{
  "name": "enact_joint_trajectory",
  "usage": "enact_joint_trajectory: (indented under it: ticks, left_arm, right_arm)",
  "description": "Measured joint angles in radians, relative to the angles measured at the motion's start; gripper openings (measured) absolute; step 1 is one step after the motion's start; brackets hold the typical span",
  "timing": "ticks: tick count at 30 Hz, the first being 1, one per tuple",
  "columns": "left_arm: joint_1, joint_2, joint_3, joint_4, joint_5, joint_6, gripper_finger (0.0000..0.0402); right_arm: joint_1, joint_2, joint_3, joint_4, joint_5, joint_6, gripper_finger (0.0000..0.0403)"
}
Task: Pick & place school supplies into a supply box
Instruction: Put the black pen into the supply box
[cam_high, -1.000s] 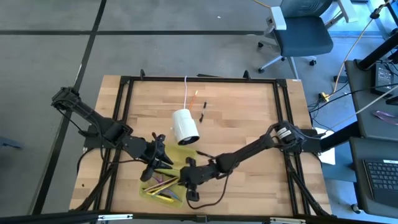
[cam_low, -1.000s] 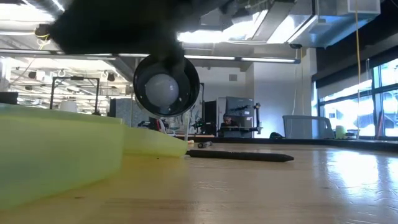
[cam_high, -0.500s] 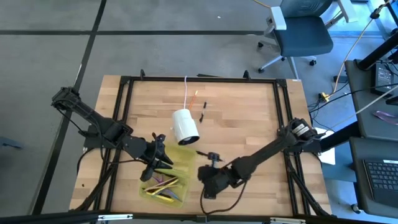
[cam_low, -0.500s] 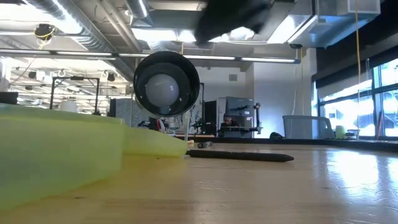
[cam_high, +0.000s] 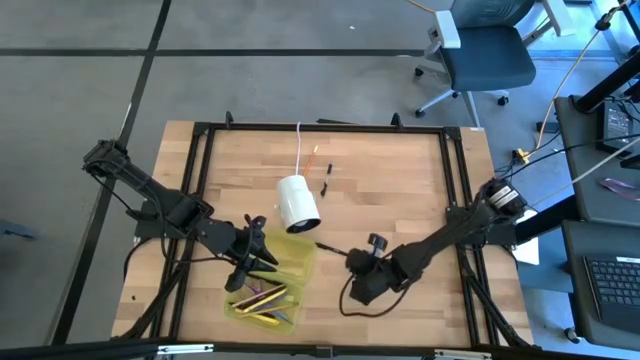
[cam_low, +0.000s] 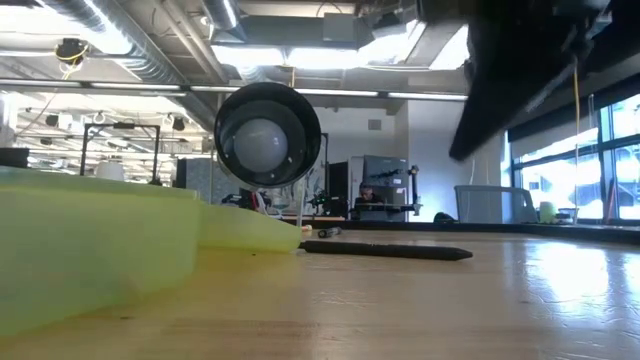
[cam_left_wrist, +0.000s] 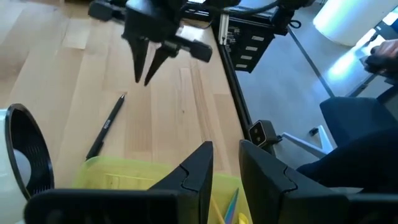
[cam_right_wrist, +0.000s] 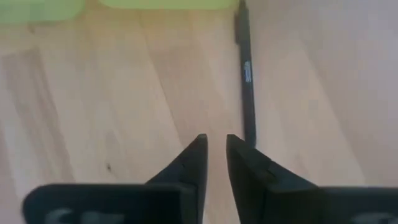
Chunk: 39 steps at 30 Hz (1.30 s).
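Nearest the front edge of the table (cam_high: 420, 180) lies the supply box (cam_high: 268, 290), lid hinged open toward the far side, with several pencils (cam_high: 262, 297) already flat inside; open and low like this, it can take long thin items dropped from above. Just right of the box, the right gripper (cam_high: 364, 291) hangs low over bare wood, its arm reaching in from the right edge with the wrist bent down. Its fingers (cam_right_wrist: 189, 163) stand almost closed, a thin gap between them, and nothing is held. Directly ahead of its tips a black pen (cam_right_wrist: 245, 74) lies flat on the boards, one end close to the box wall; judged from this, the pen is the next item, and the fingers would need to spread before coming down across its barrel. The left gripper (cam_high: 262, 254) sits at the far-left corner of the box, arm stretched in from the left edge, fingers (cam_left_wrist: 194, 175) pointing mostly sideways well above the box rim (cam_left_wrist: 143, 171), partly parted and empty, probably simply waiting there. Just beyond the box a white cylinder (cam_high: 297, 203) is held up above the table, its cord (cam_high: 300, 150) running toward the far edge. Farther still, well apart from both grippers, an orange pencil (cam_high: 313, 158) and small black pieces (cam_high: 327, 177) remain on the table, not yet collected.
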Motion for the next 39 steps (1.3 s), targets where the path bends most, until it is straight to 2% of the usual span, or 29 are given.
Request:
enact_joint_trajectory:
  ticks: [5,10,15,22,28,33,39]
  left_arm:
    - [0.0,0.0,0.0,0.0,-0.01,0.011,0.0072]
    - [0.0,0.0,0.0,0.0,-0.025,0.026,0.0072]
    - [0.0,0.0,0.0,0.0,-0.027,0.026,0.0072]
    - [0.0,0.0,0.0,0.0,-0.028,0.026,0.0072]
    - [0.0,0.0,0.0,0.0,-0.031,0.026,0.0072]
    - [0.0,0.0,0.0,-0.001,-0.069,0.026,0.0072]
    - [0.0,0.0,0.0,-0.006,-0.075,0.026,0.0072]
  right_arm:
    - [-0.035,0.0,-0.075,0.127,-0.062,-0.034,0.0131]
    - [-0.072,0.0,-0.106,0.138,0.035,-0.042,0.0211]
    - [-0.102,0.003,-0.111,0.149,0.04,-0.049,0.0252]
    - [-0.139,0.007,-0.111,0.147,0.041,-0.018,0.0261]
    - [-0.154,0.028,-0.112,0.172,-0.041,-0.119,0.0261]
    - [-0.164,0.083,-0.111,0.189,-0.055,-0.149,0.0261]
    - [-0.185,0.116,-0.109,0.192,-0.135,-0.158,0.0231]
